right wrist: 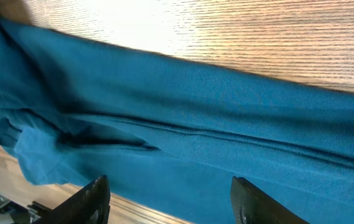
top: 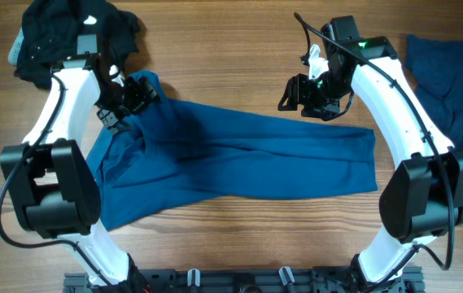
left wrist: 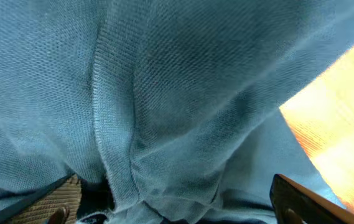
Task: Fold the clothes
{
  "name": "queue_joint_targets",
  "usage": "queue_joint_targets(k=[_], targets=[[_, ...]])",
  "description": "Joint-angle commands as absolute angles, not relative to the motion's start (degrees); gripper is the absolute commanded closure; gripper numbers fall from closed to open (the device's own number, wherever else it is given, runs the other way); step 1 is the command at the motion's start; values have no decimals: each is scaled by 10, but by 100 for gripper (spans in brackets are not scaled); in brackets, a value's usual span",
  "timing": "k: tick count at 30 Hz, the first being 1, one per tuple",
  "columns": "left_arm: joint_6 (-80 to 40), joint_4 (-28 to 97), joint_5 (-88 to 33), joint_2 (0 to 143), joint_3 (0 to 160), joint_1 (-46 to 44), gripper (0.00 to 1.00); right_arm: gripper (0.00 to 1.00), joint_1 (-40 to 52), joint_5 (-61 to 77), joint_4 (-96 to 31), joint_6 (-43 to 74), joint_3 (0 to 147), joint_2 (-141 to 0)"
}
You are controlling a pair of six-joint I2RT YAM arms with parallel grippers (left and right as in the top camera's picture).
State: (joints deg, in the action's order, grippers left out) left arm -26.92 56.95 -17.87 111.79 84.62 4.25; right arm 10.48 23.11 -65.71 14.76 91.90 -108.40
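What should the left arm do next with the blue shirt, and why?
Probably close the left fingers on the blue shirt. They stand wide apart with its bunched end between them, not gripped, while the right fingers hover open over its far edge, so nothing can be lifted or folded yet.

polo shirt point(top: 255, 159): matt knit cloth | table point(top: 215, 49): grained wood | left arm point(top: 62, 102): glossy white plastic
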Motion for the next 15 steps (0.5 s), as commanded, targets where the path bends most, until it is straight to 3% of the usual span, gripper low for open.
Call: queue_joint_targets(k=[1, 6, 12, 15], targets=[[-274, 569, -186, 1143, 852, 44, 8, 37, 109, 223, -656, 150, 914, -1071], [-274, 561, -186, 1146, 852, 43, 27, 37, 109, 223, -656, 150, 914, -1071], [-274, 559, -186, 1151, 852, 43, 35, 37, 109, 223, -654, 150, 914, -1071], [-274, 559, -186, 1155, 852, 43, 52, 37, 109, 223, -653, 150, 914, -1071]])
